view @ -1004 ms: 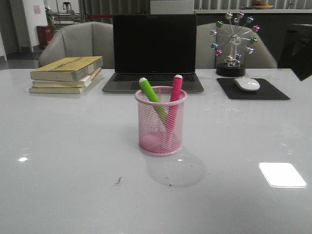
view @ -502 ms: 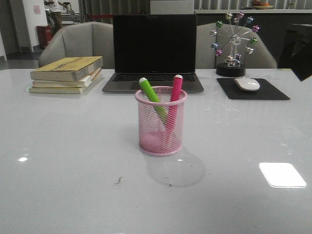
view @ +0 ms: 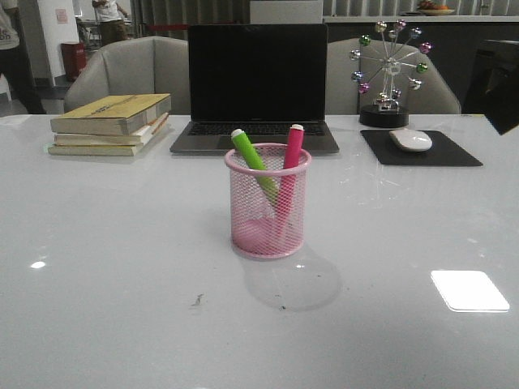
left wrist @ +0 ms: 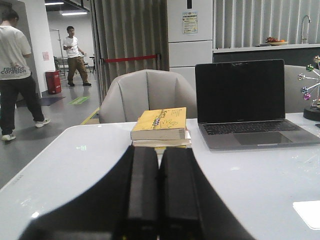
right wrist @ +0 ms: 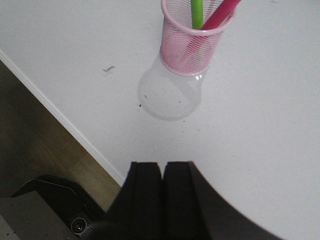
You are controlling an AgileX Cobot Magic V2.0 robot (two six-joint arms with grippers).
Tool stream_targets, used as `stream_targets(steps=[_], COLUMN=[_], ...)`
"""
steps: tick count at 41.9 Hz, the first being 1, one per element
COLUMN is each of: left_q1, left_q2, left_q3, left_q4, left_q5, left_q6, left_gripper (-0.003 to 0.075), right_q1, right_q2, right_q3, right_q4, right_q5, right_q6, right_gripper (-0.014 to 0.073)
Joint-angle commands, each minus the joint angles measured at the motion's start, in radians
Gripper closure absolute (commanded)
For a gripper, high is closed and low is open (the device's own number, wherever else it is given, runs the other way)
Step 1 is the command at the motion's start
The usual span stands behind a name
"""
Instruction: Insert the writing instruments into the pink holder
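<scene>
Pink mesh holder (view: pixel 268 203), green marker (view: pixel 253 159), pink marker (view: pixel 291 158)

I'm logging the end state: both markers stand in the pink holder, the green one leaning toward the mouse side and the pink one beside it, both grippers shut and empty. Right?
Not quite. In the front view the green marker leans toward the books, away from the mouse. The rest holds: the pink marker stands beside it in the pink holder, and the left gripper and right gripper are shut and empty.

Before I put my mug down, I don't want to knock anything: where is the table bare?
The near table, in front of and beside the pink holder, is bare. The far edge is crowded: books, laptop, mouse pad with mouse, and the ferris-wheel ornament.
</scene>
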Motion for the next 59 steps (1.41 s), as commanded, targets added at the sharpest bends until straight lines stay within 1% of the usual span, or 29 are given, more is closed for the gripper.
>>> stream_targets(steps=[1,5,7,10,14,17,18,25,32,40,41,44,49,59], left_q1=[0.003,0.003,0.003,0.003,0.003,0.003,0.003,0.003,0.003,0.003,0.003,0.003,0.003,0.003], left_q2=[-0.020,-0.020,-0.020,-0.020,-0.020,-0.020,-0.020,-0.020,-0.020,-0.020,-0.020,-0.020,-0.020,-0.020], left_q3=[0.003,0.003,0.003,0.003,0.003,0.003,0.003,0.003,0.003,0.003,0.003,0.003,0.003,0.003], left_q4=[-0.010,-0.010,-0.010,-0.010,-0.010,-0.010,-0.010,-0.010,-0.010,-0.010,-0.010,-0.010,-0.010,-0.010], left_q5=[-0.090,-0.090,-0.090,-0.090,-0.090,-0.090,-0.090,-0.090,-0.090,-0.090,-0.090,-0.090,-0.090,-0.090], left_q6=[0.001,0.001,0.001,0.001,0.001,0.001,0.001,0.001,0.001,0.001,0.001,0.001,0.001,0.001], left_gripper=[0.0629,0.0629,0.0629,0.0629,0.0629,0.0629,0.0629,0.0629,0.0629,0.0629,0.0629,0.0629,0.0629,0.0629], right_q1=[0.007,-0.003,-0.020,-0.070,-0.162,-0.229,-0.261,-0.405,-0.491,-0.507,-0.508,-0.517,-0.543,-0.543], right_q2=[-0.012,-0.035,-0.055,-0.100,-0.188,-0.272,-0.326,-0.553,-0.736,-0.863,-0.879,-0.906,-0.903,-0.903], right_q3=[-0.027,-0.022,-0.008,0.031,0.108,0.175,0.216,0.382,0.569,0.734,0.730,0.730,0.730,0.730], right_q4=[-0.008,-0.008,-0.008,-0.008,-0.008,-0.008,-0.008,-0.004,0.003,0.003,0.003,0.003,0.006,0.010], right_q5=[-0.051,-0.059,-0.106,-0.215,-0.361,-0.445,-0.483,-0.566,-0.640,-0.708,-0.664,-0.648,-0.660,-0.686], right_q6=[-0.008,-0.008,-0.008,-0.008,-0.008,-0.008,-0.008,-0.008,-0.008,-0.008,-0.008,-0.008,-0.008,-0.008], right_gripper=[0.0526,0.0526,0.0526,0.0526,0.0526,0.0526,0.0526,0.0526,0.0526,0.0526,0.0526,0.0526,0.0526,0.0526])
